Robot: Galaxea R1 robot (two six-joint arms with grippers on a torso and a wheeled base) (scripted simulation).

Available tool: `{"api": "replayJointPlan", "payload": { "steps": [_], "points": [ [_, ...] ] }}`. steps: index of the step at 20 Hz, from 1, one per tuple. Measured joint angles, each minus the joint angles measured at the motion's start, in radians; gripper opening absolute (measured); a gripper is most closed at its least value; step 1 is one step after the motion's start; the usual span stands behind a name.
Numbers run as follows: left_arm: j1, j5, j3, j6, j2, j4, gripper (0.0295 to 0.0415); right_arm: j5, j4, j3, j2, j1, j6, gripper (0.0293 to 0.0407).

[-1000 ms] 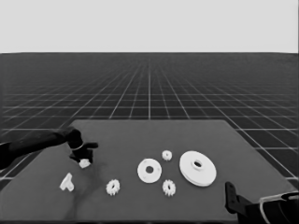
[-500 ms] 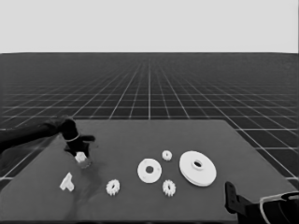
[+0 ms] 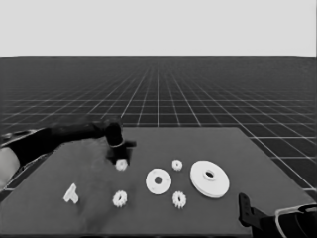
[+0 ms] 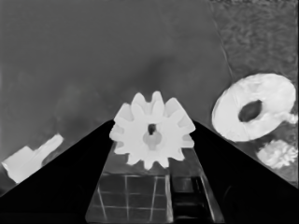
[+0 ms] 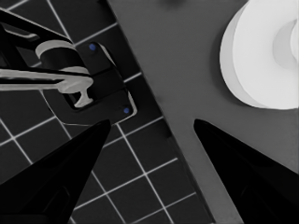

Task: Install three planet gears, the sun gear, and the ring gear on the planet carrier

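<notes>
Now the left end effector (image 3: 120,157) reaches in from the left side and hangs over the middle-left of the counter (image 3: 208,213), its two fingers clasped on a planet gear (image 3: 121,165). From the left wrist, that planet gear (image 4: 152,135) sits between the two dark fingers (image 4: 70,177), with its teeth against their inner edges and its centre hole facing the camera.

To the right of the held gear lies the smaller round part (image 3: 158,181), flat on the counter with its centre hole open; the left wrist view shows it (image 4: 254,112) too, just past the right-hand finger. Three more gears lie loose: one (image 3: 177,164) at the far right edge of the smaller round part, between it and the larger round part (image 3: 209,178); one (image 3: 179,199) on the near side, just beside the smaller round part; and one (image 3: 120,198) near and to the left of it. The larger round part sits to the right of the smaller, apart from it.

A thin white piece (image 3: 71,194) lies toward the near left of the counter, well apart from the gears.

Meanwhile the right end effector (image 5: 152,126) waits at the near right corner of the counter, fingers spread and clasping nothing, with the rim of the larger round part (image 5: 261,56) in its wrist view.
</notes>
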Motion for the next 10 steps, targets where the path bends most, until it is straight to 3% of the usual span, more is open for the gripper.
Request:
{"api": "replayJointPlan", "payload": {
  "steps": [3, 8, 10],
  "points": [
    [0.000, 0.007, -0.277, -0.026, 0.364, -0.009, 0.0313, 0.000, 0.000, 0.000, 0.000, 0.000, 0.000, 0.0385],
    [0.001, 0.001, -0.405, 0.014, 0.453, -0.013, 0.0313, 0.000, 0.000, 0.000, 0.000, 0.000, 0.000, 0.0385],
    [0.096, -0.041, -0.476, 0.052, 0.477, 0.073, 0.0313, 0.000, 0.000, 0.000, 0.000, 0.000, 0.000, 0.0385]
  ]
}}
